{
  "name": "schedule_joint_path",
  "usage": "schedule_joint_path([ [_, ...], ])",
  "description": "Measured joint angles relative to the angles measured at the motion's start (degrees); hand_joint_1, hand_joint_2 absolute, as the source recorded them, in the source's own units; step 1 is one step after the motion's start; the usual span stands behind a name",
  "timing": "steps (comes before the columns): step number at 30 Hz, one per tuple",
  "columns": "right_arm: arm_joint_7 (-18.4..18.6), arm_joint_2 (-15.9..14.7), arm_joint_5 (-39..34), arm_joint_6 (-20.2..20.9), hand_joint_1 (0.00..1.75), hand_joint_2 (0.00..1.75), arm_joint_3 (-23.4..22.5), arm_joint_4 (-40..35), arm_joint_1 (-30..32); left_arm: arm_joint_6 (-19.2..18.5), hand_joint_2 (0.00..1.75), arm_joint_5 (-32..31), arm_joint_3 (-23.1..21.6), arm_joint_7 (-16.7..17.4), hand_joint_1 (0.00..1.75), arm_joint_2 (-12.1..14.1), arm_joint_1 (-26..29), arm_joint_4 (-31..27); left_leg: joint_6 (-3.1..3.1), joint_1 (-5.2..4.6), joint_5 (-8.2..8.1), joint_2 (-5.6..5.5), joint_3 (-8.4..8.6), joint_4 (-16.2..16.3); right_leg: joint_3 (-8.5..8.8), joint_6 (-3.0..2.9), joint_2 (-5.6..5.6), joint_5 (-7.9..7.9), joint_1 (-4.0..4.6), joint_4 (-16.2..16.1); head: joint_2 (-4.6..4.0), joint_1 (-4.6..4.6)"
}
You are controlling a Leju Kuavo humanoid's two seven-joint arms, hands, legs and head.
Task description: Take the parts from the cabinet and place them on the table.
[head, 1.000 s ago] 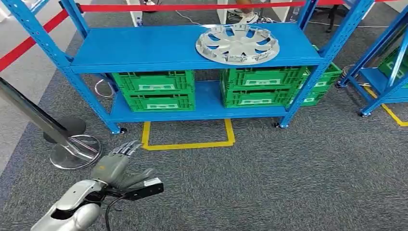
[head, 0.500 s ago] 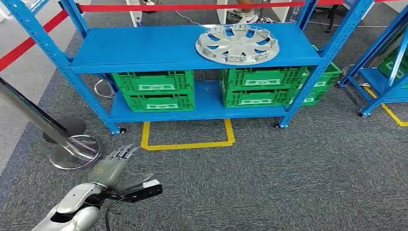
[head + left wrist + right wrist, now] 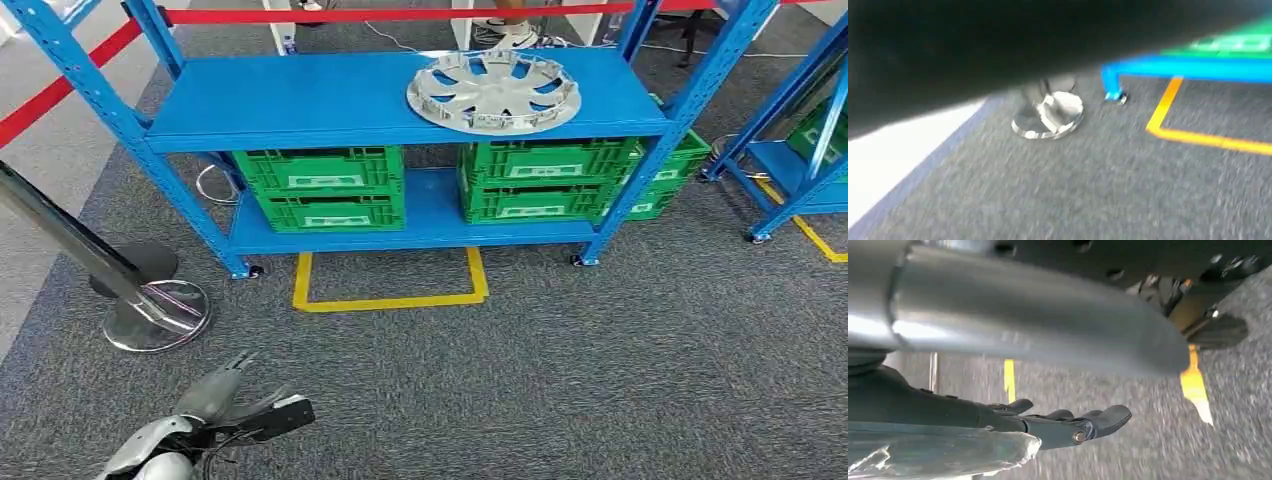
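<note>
A silver wheel cover (image 3: 492, 92) lies flat on the top board of the blue rack (image 3: 330, 100), toward its right end. My left hand (image 3: 225, 398) hangs low at the bottom left of the head view, over the grey carpet and far short of the rack, fingers stretched out and holding nothing. In the right wrist view my right hand (image 3: 1063, 424) hangs beside a silver arm tube, dark fingers straight and apart, with nothing in them.
Green crates (image 3: 325, 187) (image 3: 545, 177) fill the rack's lower shelf. A yellow tape outline (image 3: 390, 295) marks the carpet before it. A chrome stanchion base (image 3: 157, 313) (image 3: 1048, 114) with a slanting pole stands at the left, and a second blue rack (image 3: 800, 150) at the right.
My left hand has sunk down and back toward the lower edge of the head view, away from the rack. The wheel cover and crates have not moved.
</note>
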Motion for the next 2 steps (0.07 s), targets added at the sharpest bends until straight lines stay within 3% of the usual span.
schedule_joint_path([
  [2,0.1,0.0,0.0,0.7,0.0,0.0,-2.6,-0.6,0.3,-0.2,0.0,1.6,0.8,0.0,0.0,-0.2,0.5,1.5,0.0,0.0,0.0,0.0,0.0,0.0,-0.01,0.0,-0.02,0.0,0.0,0.0,0.0,0.0],
])
